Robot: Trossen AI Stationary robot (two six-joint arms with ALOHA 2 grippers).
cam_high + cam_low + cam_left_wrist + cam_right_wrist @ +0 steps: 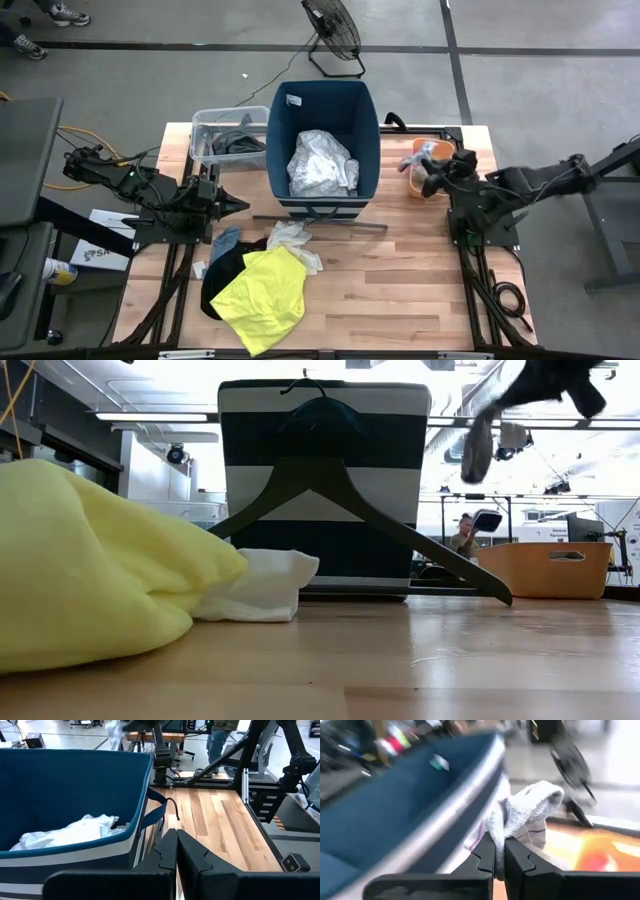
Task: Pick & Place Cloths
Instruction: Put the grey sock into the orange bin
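Observation:
A grey sock (522, 812) is clamped in my shut right gripper (499, 851), which hovers at the table's right over the orange tub (418, 182), beside the tall blue bin (325, 110). A white garment (322, 165) lies inside the bin. The cloth pile rests on the table's near left: a neon-yellow shirt (262, 295), black clothes (218, 272), white pieces (295, 240) and a blue piece (226, 240). My left gripper (243, 205) is shut on nothing, left of the bin's near corner. My right gripper pinches the grey sock between its two fingers at a bunched part (496, 831) of it. The fingers come from the table's right, slanting slightly down. The sock is lifted clear and, in the low view, dangles slack (478, 445) below the gripper.
A clear tub (228, 135) with dark clothes stands at the far left beside the bin. A black hanger (350, 510) leans against the bin's near wall. Bare wood lies at the table's near right (400, 290). A floor fan (335, 35) stands beyond the far edge.

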